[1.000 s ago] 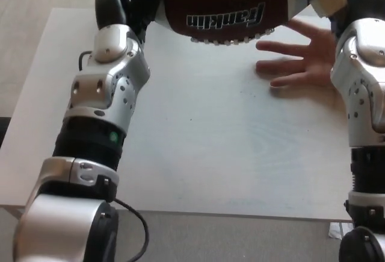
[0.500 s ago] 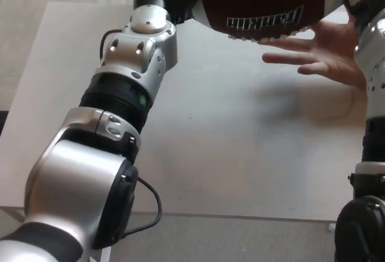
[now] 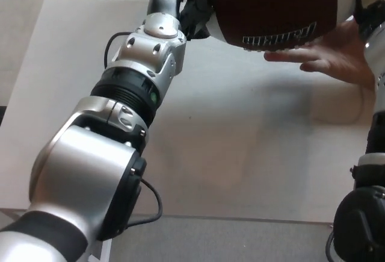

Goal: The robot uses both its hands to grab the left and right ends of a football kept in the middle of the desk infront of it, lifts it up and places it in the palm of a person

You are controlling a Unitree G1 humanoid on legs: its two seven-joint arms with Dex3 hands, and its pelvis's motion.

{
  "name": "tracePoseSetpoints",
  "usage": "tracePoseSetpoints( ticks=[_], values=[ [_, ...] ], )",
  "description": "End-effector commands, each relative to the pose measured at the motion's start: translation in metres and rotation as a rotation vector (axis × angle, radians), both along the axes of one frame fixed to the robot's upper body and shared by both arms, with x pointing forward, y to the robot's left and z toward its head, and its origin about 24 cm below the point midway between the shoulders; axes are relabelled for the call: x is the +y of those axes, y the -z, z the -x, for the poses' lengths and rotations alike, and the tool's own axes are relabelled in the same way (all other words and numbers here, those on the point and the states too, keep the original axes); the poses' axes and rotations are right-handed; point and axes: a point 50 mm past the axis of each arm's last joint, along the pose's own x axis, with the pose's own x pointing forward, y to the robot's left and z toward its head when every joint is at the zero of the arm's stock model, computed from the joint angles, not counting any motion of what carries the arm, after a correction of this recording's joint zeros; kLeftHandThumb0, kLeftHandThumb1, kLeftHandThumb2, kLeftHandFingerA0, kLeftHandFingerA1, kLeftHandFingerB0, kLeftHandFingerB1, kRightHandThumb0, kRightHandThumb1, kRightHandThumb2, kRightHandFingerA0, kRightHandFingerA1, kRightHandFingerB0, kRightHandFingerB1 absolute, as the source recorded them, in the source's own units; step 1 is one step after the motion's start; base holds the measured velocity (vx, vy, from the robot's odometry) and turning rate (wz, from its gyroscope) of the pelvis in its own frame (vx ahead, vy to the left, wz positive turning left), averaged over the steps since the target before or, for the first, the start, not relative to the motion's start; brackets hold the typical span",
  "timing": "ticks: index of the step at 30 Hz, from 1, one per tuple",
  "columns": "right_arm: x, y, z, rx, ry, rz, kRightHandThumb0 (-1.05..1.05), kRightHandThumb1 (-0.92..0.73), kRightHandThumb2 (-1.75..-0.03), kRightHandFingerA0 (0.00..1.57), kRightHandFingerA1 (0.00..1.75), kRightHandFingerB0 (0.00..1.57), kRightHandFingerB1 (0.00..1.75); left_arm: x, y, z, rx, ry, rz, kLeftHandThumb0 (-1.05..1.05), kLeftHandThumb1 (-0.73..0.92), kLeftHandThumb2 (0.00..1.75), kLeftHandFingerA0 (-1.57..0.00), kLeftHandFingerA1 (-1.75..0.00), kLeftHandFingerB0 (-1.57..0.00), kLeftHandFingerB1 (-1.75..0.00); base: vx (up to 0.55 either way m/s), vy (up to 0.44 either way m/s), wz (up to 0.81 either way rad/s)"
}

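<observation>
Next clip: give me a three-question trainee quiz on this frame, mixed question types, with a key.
1. True or false: the football rests on the desk.
2. The person's hand lies: A) under the football's right part, B) left of the left arm, C) flat on the desk's near edge.
3. Fill in: the left hand presses the football's ____ end.

Key: 1 false, it is held up. 2 A. 3 left. The right hand is barely visible at the top right corner.

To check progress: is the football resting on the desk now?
No, the football is held above the desk, over the person's hand.
</observation>
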Motion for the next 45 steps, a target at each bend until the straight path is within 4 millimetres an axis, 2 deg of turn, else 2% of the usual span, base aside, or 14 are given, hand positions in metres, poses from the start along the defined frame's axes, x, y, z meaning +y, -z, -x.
tracePoseSetpoints(
  ticks=[1,13,24,25,26,28,29,30,32,35,36,38,43,45],
  values=[
    [0.027,-0.01,-0.007,-0.114,-0.082,-0.317,-0.63,-0.91,-0.67,0.65,0.67,0.51,0.49,-0.057,-0.013,0.012,0.049,0.408,-0.146,-0.62,0.92,0.76,-0.47,-0.81,-0.4,-0.57,0.0,0.0,0.0],
    [-0.003,0.033,0.004,-0.008,0.216,-0.515,-0.54,-0.92,-0.72,0.5,0.66,0.38,0.46,-0.062,0.011,0.021,0.078,0.553,-0.464,-0.56,0.85,0.65,-0.55,-0.81,-0.37,-0.45,0.0,0.0,0.0],
    [-0.032,0.074,0.016,0.186,0.41,-0.146,-0.52,-0.9,-0.67,0.64,0.62,0.35,0.38,-0.054,-0.007,0.012,-0.036,0.545,-0.658,-0.38,0.79,0.63,-0.53,-0.73,-0.32,-0.45,0.0,0.0,0.0],
    [-0.035,0.076,0.018,0.223,0.432,-0.076,-0.56,-0.72,-1.02,0.62,0.68,0.32,0.53,-0.054,-0.011,0.012,-0.042,0.545,-0.66,-0.37,0.8,0.63,-0.51,-0.73,-0.3,-0.45,0.0,0.0,0.0],
    [-0.036,0.077,0.018,0.23,0.433,-0.046,-0.53,-0.9,-0.67,0.64,0.58,0.35,0.39,-0.054,-0.012,0.011,-0.045,0.523,-0.628,-0.36,0.77,0.62,-0.54,-0.74,-0.3,-0.46,0.0,0.0,0.0],
    [-0.037,0.077,0.017,0.231,0.435,-0.033,-0.53,-0.9,-0.67,0.64,0.58,0.35,0.39,-0.054,-0.013,0.011,-0.045,0.515,-0.615,-0.36,0.77,0.62,-0.54,-0.74,-0.3,-0.46,0.0,0.0,0.0],
    [-0.036,0.075,0.017,0.211,0.433,0.022,-0.51,-0.87,-0.7,0.68,1.62,0.46,0.75,-0.048,-0.019,0.008,-0.066,0.486,-0.586,-0.35,0.78,0.63,-0.65,-0.81,-0.32,-0.44,0.0,0.0,0.0],
    [-0.036,0.075,0.017,0.217,0.433,0.06,-0.51,-0.86,-0.7,0.67,1.61,0.43,0.62,-0.046,-0.019,0.007,-0.067,0.473,-0.576,-0.35,0.78,0.63,-0.7,-0.82,-0.34,-0.43,0.0,0.0,0.0],
    [-0.037,0.074,0.017,0.21,0.426,0.126,-0.51,-0.88,-0.67,0.46,0.8,0.29,0.38,-0.043,-0.02,0.006,-0.079,0.476,-0.592,-0.36,0.78,0.63,-0.69,-0.81,-0.34,-0.44,0.0,0.0,0.0],
    [-0.038,0.072,0.016,0.178,0.405,0.164,-0.52,-0.89,-0.66,0.5,0.9,0.24,0.34,-0.039,-0.02,0.004,-0.1,0.472,-0.606,-0.37,0.78,0.63,-0.63,-0.75,-0.33,-0.42,0.0,0.0,0.0],
    [-0.038,0.069,0.015,0.182,0.359,0.247,-0.52,-0.89,-0.67,0.1,0.64,0.18,0.29,-0.033,-0.02,0.002,-0.121,0.448,-0.582,-0.36,0.77,0.63,-0.49,-0.68,-0.31,-0.42,0.0,0.0,0.0],
    [-0.045,0.065,0.014,0.215,0.303,0.393,-0.72,-0.66,-0.88,0.0,0.04,0.03,0.21,-0.028,-0.022,0.001,-0.144,0.423,-0.565,-0.38,0.75,0.62,-0.59,-0.83,-0.27,-0.39,0.0,0.0,0.0],
    [-0.058,0.055,0.011,0.219,0.211,0.626,-0.83,-0.7,-0.9,0.0,0.14,0.07,0.1,-0.019,-0.025,-0.001,-0.184,0.375,-0.544,-0.48,0.73,0.62,-0.68,-0.82,-0.27,-0.4,0.0,0.0,0.0],
    [-0.068,0.046,0.012,0.205,0.16,0.748,-0.96,-0.78,-1.01,0.0,0.15,0.09,0.09,-0.007,-0.022,-0.002,-0.203,0.358,-0.571,-0.51,0.73,0.61,-0.26,-0.64,-0.22,-0.4,0.0,0.0,0.0]
  ],
)
